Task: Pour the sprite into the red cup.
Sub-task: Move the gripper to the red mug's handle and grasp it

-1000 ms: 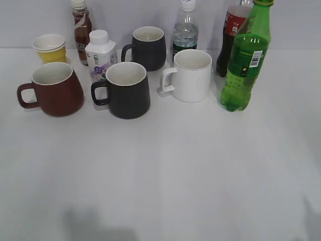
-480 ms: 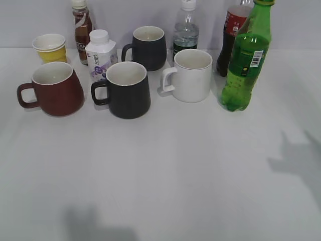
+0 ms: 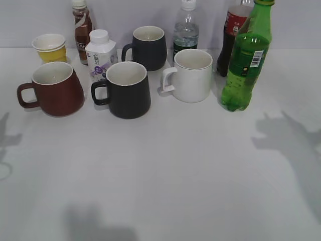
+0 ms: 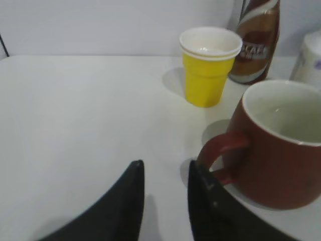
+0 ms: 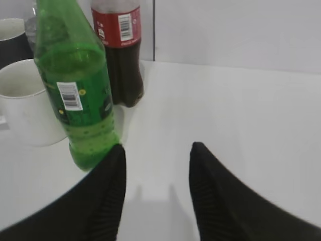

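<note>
The sprite (image 3: 247, 57) stands upright at the back right of the table (image 3: 175, 175), just in front of a cola bottle (image 3: 231, 35) and just beside a white mug (image 3: 189, 75) on its left. The red cup (image 3: 54, 89) sits upright at the far left of the front row, handle pointing left, with a yellow paper cup (image 3: 50, 47) behind it and a black mug (image 3: 124, 89) to its right; a second black mug (image 3: 147, 47), a white milk bottle (image 3: 100, 54), a brown drink bottle (image 3: 81, 30) and a clear water bottle (image 3: 185, 30) fill the back row. The whole front half of the table lies bare in the exterior view, crossed only by arm shadows at the left and right edges. In the left wrist view the left gripper (image 4: 165, 198) hangs released, its jaws a narrow gap apart over bare table, just beside the red cup's handle but not touching it. In the right wrist view the right gripper (image 5: 156, 188) is about half open, holding nothing, low over the table, near the sprite's base.
</note>
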`<act>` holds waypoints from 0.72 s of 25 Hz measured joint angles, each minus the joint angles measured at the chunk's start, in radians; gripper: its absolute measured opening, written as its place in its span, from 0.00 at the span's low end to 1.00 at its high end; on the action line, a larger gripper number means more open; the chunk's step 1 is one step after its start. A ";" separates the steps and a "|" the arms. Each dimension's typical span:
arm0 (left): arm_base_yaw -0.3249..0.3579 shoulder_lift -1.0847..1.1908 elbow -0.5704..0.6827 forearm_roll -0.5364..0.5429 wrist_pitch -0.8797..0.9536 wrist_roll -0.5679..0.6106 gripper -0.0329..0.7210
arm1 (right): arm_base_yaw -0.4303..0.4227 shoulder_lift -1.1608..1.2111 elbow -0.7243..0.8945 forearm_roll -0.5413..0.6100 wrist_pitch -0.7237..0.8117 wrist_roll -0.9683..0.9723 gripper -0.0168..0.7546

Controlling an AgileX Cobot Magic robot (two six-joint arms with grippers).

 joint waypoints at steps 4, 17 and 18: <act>0.000 0.224 0.000 0.118 -0.242 0.000 0.36 | 0.000 0.050 0.000 -0.001 -0.042 0.000 0.43; -0.009 0.486 -0.040 0.161 -0.495 -0.005 0.37 | 0.000 0.078 0.000 -0.001 -0.085 0.000 0.43; -0.009 0.501 -0.049 0.161 -0.495 0.000 0.37 | 0.000 0.078 0.000 -0.001 -0.086 -0.001 0.43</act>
